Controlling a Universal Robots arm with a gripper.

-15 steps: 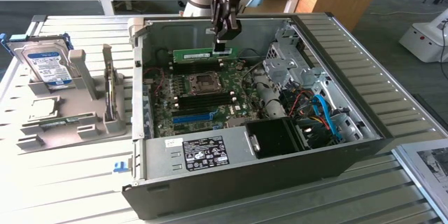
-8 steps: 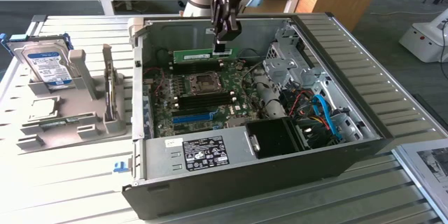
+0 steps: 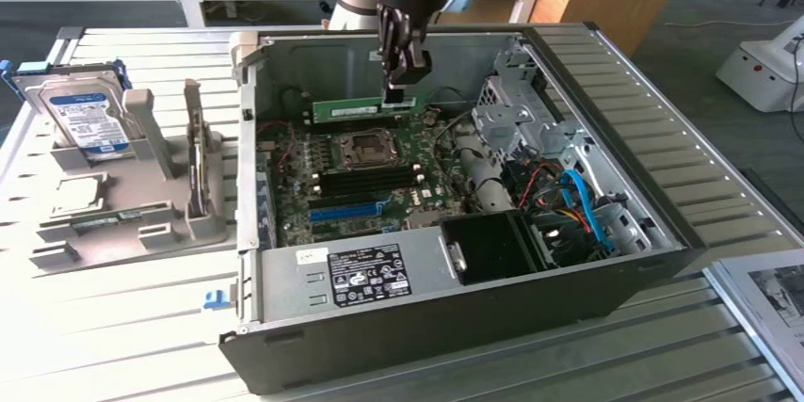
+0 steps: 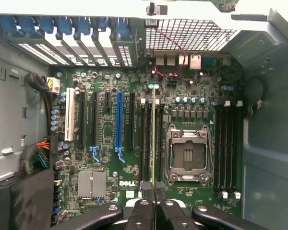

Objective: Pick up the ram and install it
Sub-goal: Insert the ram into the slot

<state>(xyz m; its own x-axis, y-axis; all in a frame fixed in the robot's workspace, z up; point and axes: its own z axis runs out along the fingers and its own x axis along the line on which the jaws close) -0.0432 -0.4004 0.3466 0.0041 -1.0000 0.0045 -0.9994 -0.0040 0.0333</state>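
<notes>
Wrist view: I see the gripper [image 4: 155,190] jaws clamped on the ram [image 4: 153,134], edge-on above the motherboard [image 4: 105,155].

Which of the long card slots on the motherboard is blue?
The blue slot, flanked by black slots on both sides; the white slot ends the row, and the rest are black.

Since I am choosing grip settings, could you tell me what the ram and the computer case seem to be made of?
Apparently the ram is matte green circuit-board laminate, probably fibreglass: thin, flat; the computer case has bare grey sheet metal inside, with punched holes; its dark smooth outer panel could be painted metal or plastic.
</notes>
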